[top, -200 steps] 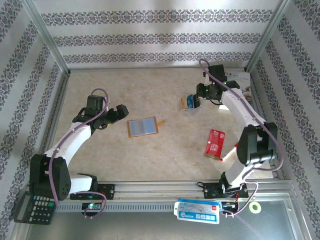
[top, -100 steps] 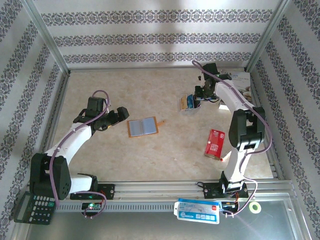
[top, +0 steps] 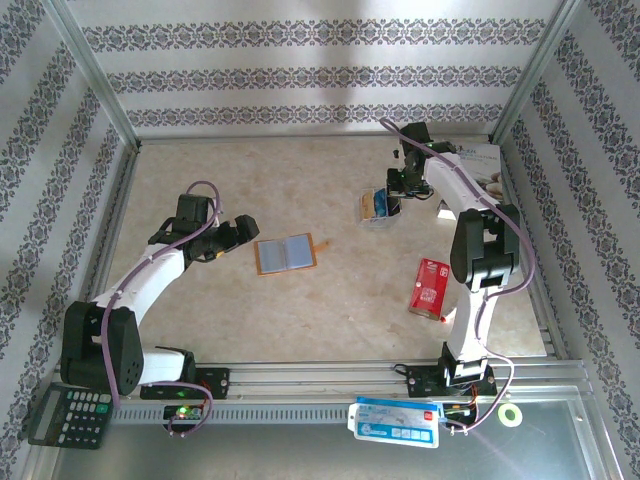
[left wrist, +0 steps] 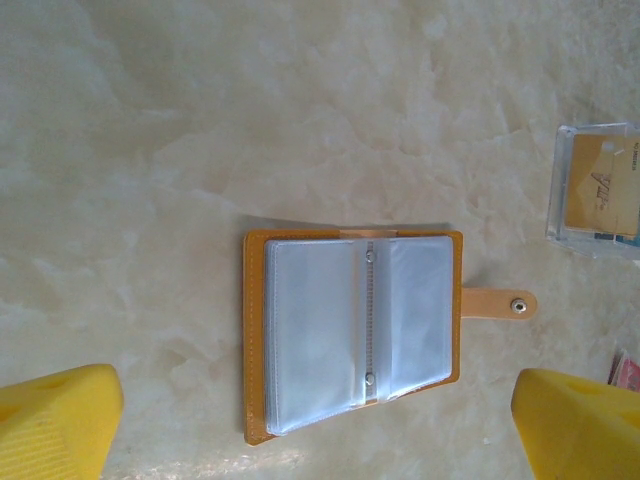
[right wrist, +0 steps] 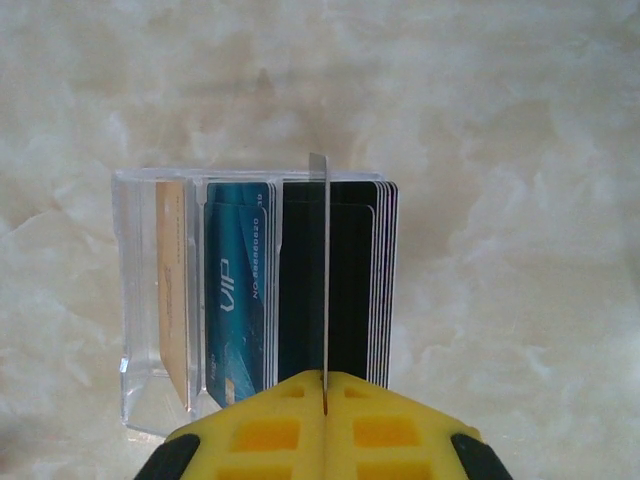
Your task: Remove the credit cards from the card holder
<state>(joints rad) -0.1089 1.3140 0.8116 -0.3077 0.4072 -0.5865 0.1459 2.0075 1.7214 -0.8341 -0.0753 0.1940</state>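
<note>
The right end effector (right wrist: 324, 385) is clamped shut on a thin grey card (right wrist: 320, 260), seen edge-on between its yellow fingers (right wrist: 270, 420). The card stands over a clear plastic box (right wrist: 140, 300) on the marbled beige table (top: 300, 320). The box holds a tan card (right wrist: 172, 290), a blue VIP card (right wrist: 235, 290) and a stack of black cards (right wrist: 355, 270). Whether the gripped card touches the box cannot be told.

The left end effector (top: 238, 228) is wide open and holds nothing, its yellow fingers (left wrist: 55, 425) on either side of the small orange-tan folding card holder (left wrist: 355, 335). The holder lies open and flat near mid-table, grey-blue panels up, its snap tab (left wrist: 497, 303) pointing toward the box. A red packet (top: 430, 286) lies further right.
</note>
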